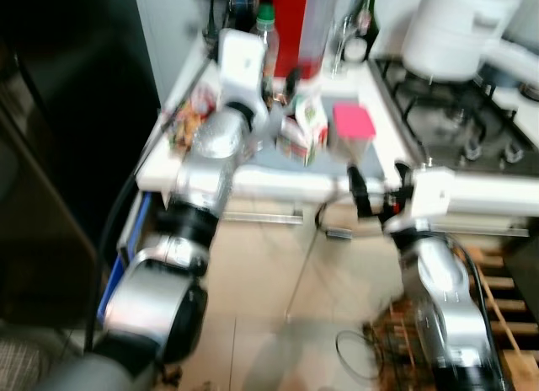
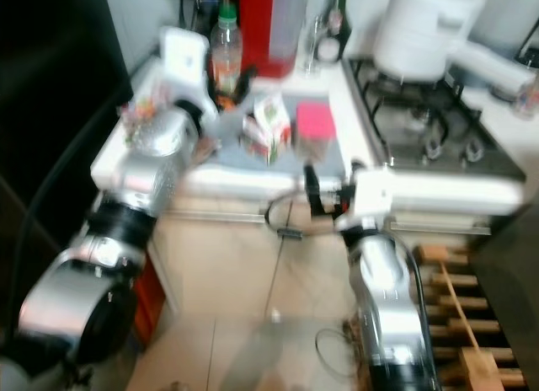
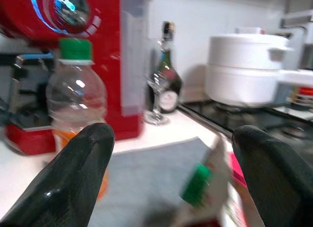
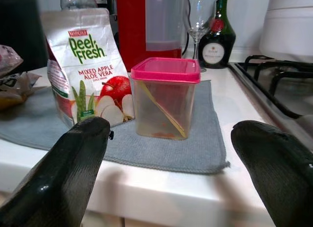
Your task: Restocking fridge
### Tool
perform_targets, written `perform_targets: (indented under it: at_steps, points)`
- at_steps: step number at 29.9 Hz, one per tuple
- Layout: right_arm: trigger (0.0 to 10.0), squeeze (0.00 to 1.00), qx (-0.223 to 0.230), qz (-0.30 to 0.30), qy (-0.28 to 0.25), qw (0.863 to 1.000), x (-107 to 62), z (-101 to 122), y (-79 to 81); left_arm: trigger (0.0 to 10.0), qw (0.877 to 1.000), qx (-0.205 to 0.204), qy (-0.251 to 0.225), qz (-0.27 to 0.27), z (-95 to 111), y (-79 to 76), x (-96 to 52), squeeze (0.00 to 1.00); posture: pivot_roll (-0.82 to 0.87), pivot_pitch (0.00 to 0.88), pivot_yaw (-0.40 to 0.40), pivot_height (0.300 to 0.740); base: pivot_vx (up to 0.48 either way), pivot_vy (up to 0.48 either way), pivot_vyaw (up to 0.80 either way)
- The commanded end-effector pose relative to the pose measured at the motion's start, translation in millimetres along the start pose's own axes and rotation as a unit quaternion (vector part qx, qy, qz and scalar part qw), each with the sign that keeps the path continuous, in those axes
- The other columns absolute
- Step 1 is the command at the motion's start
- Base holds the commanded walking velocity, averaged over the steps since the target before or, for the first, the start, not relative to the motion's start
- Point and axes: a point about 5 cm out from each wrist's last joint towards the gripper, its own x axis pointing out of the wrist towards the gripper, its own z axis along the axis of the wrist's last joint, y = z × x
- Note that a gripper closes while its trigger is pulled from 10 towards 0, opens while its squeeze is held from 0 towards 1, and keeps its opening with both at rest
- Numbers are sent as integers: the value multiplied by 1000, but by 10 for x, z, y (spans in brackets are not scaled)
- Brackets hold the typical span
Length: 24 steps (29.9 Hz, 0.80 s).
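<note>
Overhead, through the left eye view, we look down on a white counter point(image 1: 253, 184) carrying a grey mat point(image 1: 269, 158); on the mat stand a juice carton point(image 1: 305, 128) and, just beside it, a clear tub with a pink lid point(image 1: 353, 121). Our left gripper point(image 1: 278, 89) reaches over the counter to the left of the carton, near a green-capped bottle point(image 1: 265, 33) and a red appliance point(image 1: 290, 24), while our right gripper point(image 1: 379, 184) hangs at the counter's front edge, below the tub. A white pot point(image 1: 455, 29) sits on the gas hob point(image 1: 446, 113) to the right. The right eye view repeats this layout, blurred. Next, in the left wrist view, we see the two black fingers point(image 3: 73, 173) spread wide with nothing between them; the bottle, holding orange liquid, stands before the red appliance, and the carton's green cap point(image 3: 196, 185) shows low between the fingers, blurred. A dark wine bottle point(image 3: 167, 75) and a glass point(image 3: 156, 97) stand further back. Finally, in the right wrist view, our fingers point(image 4: 68, 173) are likewise set wide apart and hold nothing; between them the pink-lidded tub rests on the mat, touching or nearly touching the carton marked "Peel Fresh, mixed apple aloe vera".
</note>
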Motion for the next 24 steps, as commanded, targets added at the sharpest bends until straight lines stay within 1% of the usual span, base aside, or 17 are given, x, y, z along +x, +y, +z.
perform_targets:
  at_steps: [1,2,3,4,5,6,8,11,15,17,19,20,22,24]
  points:
    - [10000,55,4,3,-10,1000,3,73,5,10000,1000,-14,-9,-18,97,-23,67,0,-98,0,-34,740,0,0,0]
    - [10000,51,6,6,-8,1000,13,72,27,10000,999,-25,0,-19,62,-21,83,0,-98,0,-33,740,0,0,0]
    - [10000,51,6,6,-8,1000,13,72,27,10000,999,-25,0,-19,62,-21,83,0,-98,0,-33,740,0,0,0]
    - [10000,51,7,11,-9,1000,29,75,55,10000,999,-35,8,-19,16,-19,93,0,-98,0,-33,740,0,0,0]
    - [10000,55,7,17,-9,1000,55,89,84,10000,998,-54,24,-12,-56,-13,112,0,-103,0,-30,740,0,0,0]
    - [10000,55,7,17,-9,1000,55,89,84,10000,998,-54,24,-12,-56,-13,112,0,-103,0,-30,740,0,0,0]
    - [10000,55,8,18,-9,1000,69,97,93,10000,997,-68,23,-19,-56,-40,129,0,-105,0,-28,740,0,0,0]
    - [10000,51,10,20,-8,1000,78,100,110,10000,997,-69,20,-28,-47,-85,154,0,-102,0,-27,740,0,0,0]
    - [10000,55,12,28,-7,999,80,100,157,10000,997,-68,30,-36,-86,-130,177,0,-115,0,-28,740,0,0,0]
    - [10000,55,11,34,-9,999,75,117,179,10000,997,-62,40,-32,-119,-123,183,0,-132,0,-27,740,0,0,0]
    - [10000,55,7,36,-9,999,54,139,164,10000,997,-59,44,-16,-125,-76,189,0,-160,0,-31,740,0,0,0]
    - [10000,55,7,36,-9,999,54,139,164,10000,997,-59,44,-16,-125,-76,189,0,-160,0,-31,740,0,0,0]
    - [10000,55,3,34,-6,999,14,153,134,10000,997,-62,40,-8,-95,-49,202,0,-180,0,-35,740,0,0,0]
    - [10000,55,-2,33,2,999,-48,158,103,10000,997,-64,36,-8,-53,-54,221,0,-195,0,-38,740,0,0,0]
